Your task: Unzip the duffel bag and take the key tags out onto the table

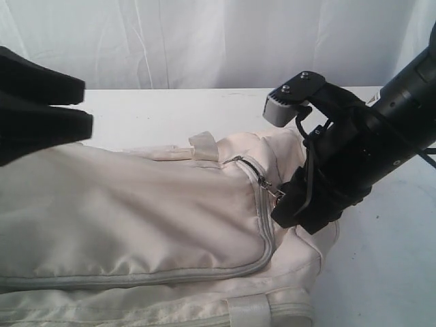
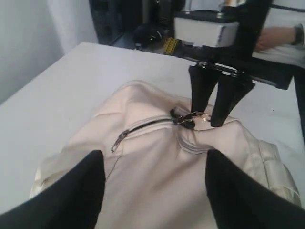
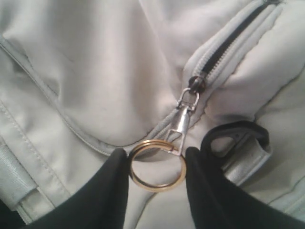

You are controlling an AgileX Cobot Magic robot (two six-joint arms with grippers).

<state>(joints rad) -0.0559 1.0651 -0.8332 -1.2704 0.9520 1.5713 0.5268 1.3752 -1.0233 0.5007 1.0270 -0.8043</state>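
The cream duffel bag (image 1: 136, 204) (image 2: 157, 171) (image 3: 95, 71) lies on the white table (image 1: 170, 109) (image 2: 71, 81). Its grey zipper (image 3: 228, 43) is open a short way near the end, showing dark lining. A silver pull clip (image 3: 183, 119) hangs from the slider and carries a gold ring (image 3: 157, 189) (image 2: 200, 116). My right gripper (image 3: 156, 167) (image 1: 286, 204) (image 2: 202, 119) is shut on that ring, one finger on each side. My left gripper (image 2: 155, 160) (image 1: 87, 105) hovers open above the bag's top, holding nothing. The key tags are hidden.
A second zipper pull (image 2: 119, 140) lies on the bag's top. A black D-ring clip (image 3: 233, 136) sits beside the right fingers. A cream strap loop (image 1: 204, 144) sticks up at the bag's far side. White curtain behind the table; dark equipment beyond it in the left wrist view.
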